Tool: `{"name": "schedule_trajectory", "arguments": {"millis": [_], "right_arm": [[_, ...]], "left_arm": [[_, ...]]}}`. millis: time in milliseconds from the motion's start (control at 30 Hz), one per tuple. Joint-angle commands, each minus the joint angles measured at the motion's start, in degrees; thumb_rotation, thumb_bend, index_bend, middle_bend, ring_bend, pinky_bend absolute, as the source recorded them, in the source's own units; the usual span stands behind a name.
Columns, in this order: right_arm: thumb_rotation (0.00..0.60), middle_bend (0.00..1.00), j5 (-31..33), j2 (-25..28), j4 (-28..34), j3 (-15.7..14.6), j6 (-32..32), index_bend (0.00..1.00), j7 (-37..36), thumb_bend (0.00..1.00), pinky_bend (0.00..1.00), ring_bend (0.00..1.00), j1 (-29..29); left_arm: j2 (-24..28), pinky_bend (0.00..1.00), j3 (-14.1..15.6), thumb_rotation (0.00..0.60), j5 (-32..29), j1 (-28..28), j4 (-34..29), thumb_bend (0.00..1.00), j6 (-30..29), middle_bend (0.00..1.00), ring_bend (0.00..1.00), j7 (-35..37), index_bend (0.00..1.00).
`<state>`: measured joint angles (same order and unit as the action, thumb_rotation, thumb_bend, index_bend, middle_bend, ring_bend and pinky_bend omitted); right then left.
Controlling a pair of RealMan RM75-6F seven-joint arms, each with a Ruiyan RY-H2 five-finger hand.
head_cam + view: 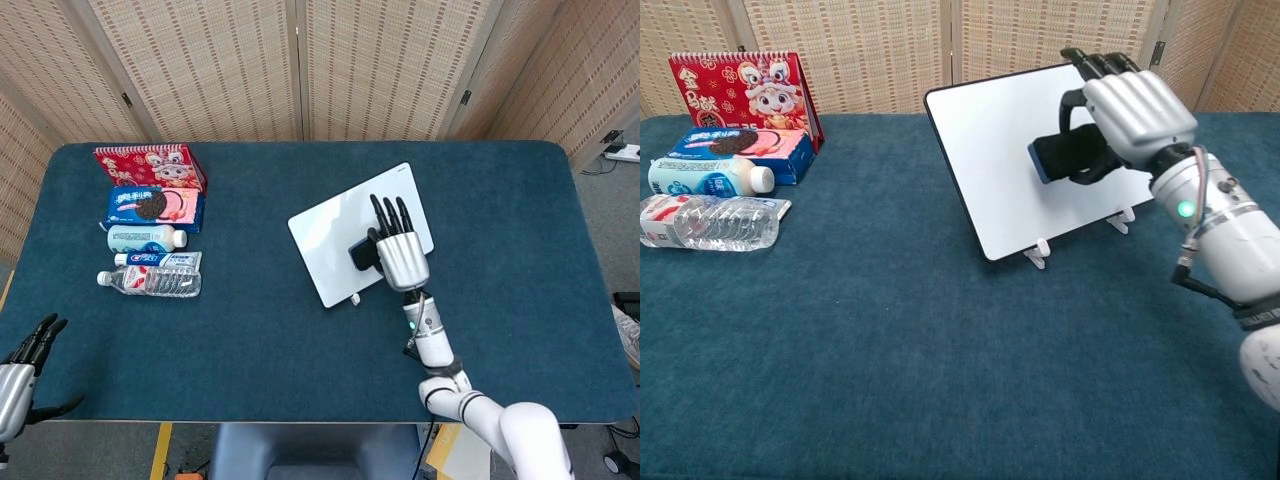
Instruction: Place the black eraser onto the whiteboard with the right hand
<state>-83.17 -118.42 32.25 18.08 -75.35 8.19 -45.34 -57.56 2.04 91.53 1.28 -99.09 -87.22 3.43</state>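
Note:
The white whiteboard (335, 235) (1000, 150) leans tilted on small white feet in the middle of the blue table. My right hand (400, 250) (1130, 110) is raised in front of the board's right half and holds the black eraser (362, 254) (1065, 158) between thumb and fingers. Whether the eraser touches the board's face I cannot tell. My left hand (22, 365) hangs at the table's near left corner, fingers apart, holding nothing; the chest view does not show it.
At the far left lie a red calendar (148, 165) (735, 90), a blue cookie box (155, 205) (735, 148), a small white bottle (145, 239) (705, 178) and a clear water bottle (150, 280) (710, 222). Wicker screens stand behind the table.

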Motion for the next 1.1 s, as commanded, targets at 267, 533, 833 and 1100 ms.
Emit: {"name": "schedule_trajectory", "arguments": {"millis": [267,533,833,1100], "right_arm": [[0.600,0.00,2.69,-4.59,-8.97,1.22,4.36,0.28,-2.12,0.12,0.00,0.00,-4.53],[0.600,0.00,1.45,-3.58,-8.88,-1.07,0.65,0.00,-3.38,0.12,0.00,0.00,-3.14],[0.600,0.00,-1.12,5.56,6.20,-5.50,-6.83,0.00,-0.74,0.12,0.00,0.00,4.67],[0.600,0.00,-0.21,31.56,49.11,-17.56,-8.77,0.00,13.70,0.12,0.00,0.00,20.37]], "left_arm": [[0.41,0.38,0.41,0.593,0.57,-0.06,-0.29,0.06,0.03,0.07,0.19,0.53,0.00],[0.42,0.38,0.29,0.599,0.03,-0.05,-0.37,0.06,0.26,0.07,0.19,0.17,0.00],[-0.43,0.38,0.28,0.599,-0.41,0.09,-0.63,0.06,0.90,0.07,0.19,-1.86,0.00],[-0.66,0.38,0.19,0.599,-0.15,-0.22,-0.92,0.06,0.08,0.07,0.19,-2.69,0.00]]}}
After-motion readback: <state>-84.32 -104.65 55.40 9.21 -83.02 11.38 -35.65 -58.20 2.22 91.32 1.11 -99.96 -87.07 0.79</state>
